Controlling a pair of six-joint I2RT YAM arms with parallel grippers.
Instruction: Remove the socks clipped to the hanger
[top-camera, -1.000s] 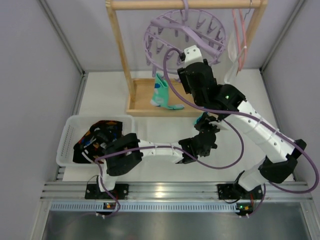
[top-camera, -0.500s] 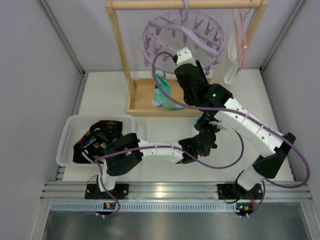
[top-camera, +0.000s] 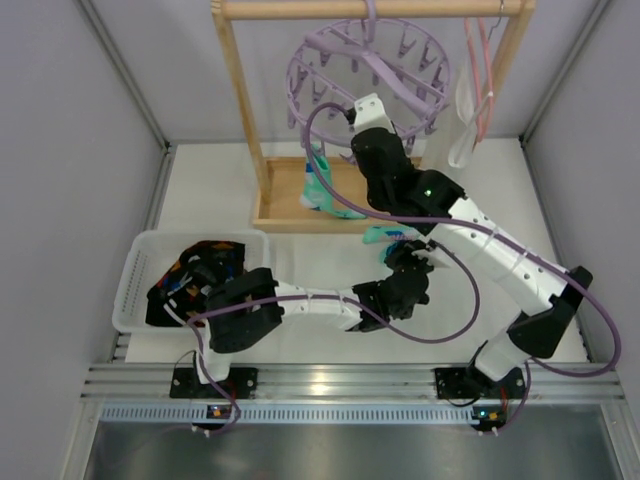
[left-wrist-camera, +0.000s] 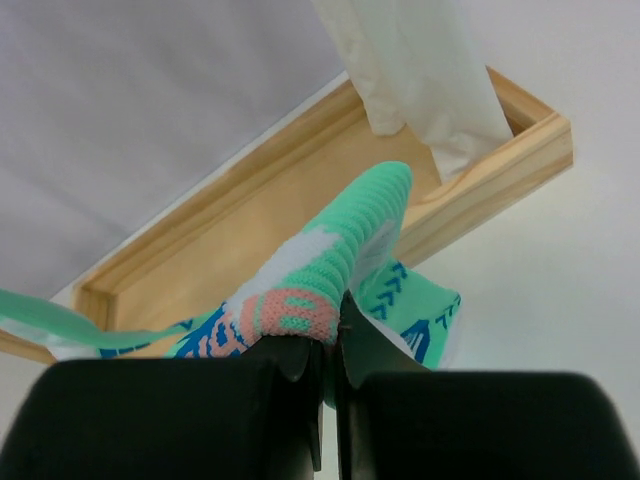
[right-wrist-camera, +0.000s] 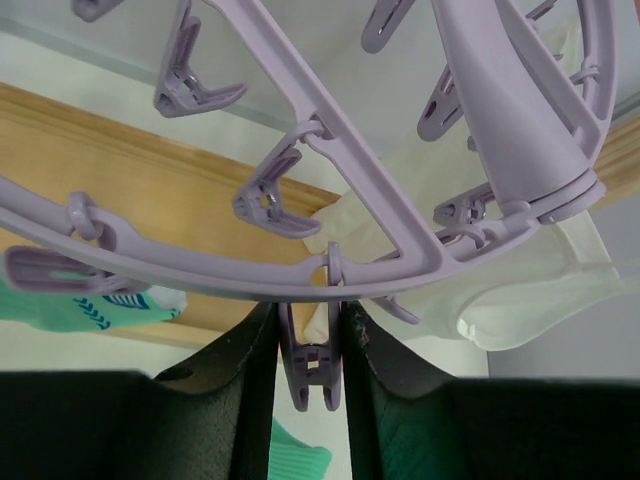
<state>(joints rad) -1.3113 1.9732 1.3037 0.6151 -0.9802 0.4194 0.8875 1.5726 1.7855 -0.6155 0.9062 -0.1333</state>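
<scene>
The round lavender hanger (top-camera: 368, 75) hangs from the wooden rack's top bar. One teal-and-white sock (top-camera: 320, 185) dangles from its left side, seen also in the right wrist view (right-wrist-camera: 70, 305). My right gripper (top-camera: 362, 112) reaches up under the ring (right-wrist-camera: 200, 262), its fingers pressed on both sides of a clip peg (right-wrist-camera: 308, 365). My left gripper (top-camera: 402, 272) is low over the table, shut on the cuff of another teal sock (left-wrist-camera: 330, 270) whose foot is up in the air. Dark socks (top-camera: 195, 270) lie in the basket.
A white basket (top-camera: 135, 280) stands at the left. The rack's wooden base tray (top-camera: 275, 215) lies under the hanger. A long white cloth (top-camera: 465, 110) hangs on a thin pink hanger (top-camera: 485, 70) at the right. Grey walls close in both sides.
My right gripper shifted left under the hanger ring and closed onto a clip peg. My left gripper barely moved with the teal sock.
</scene>
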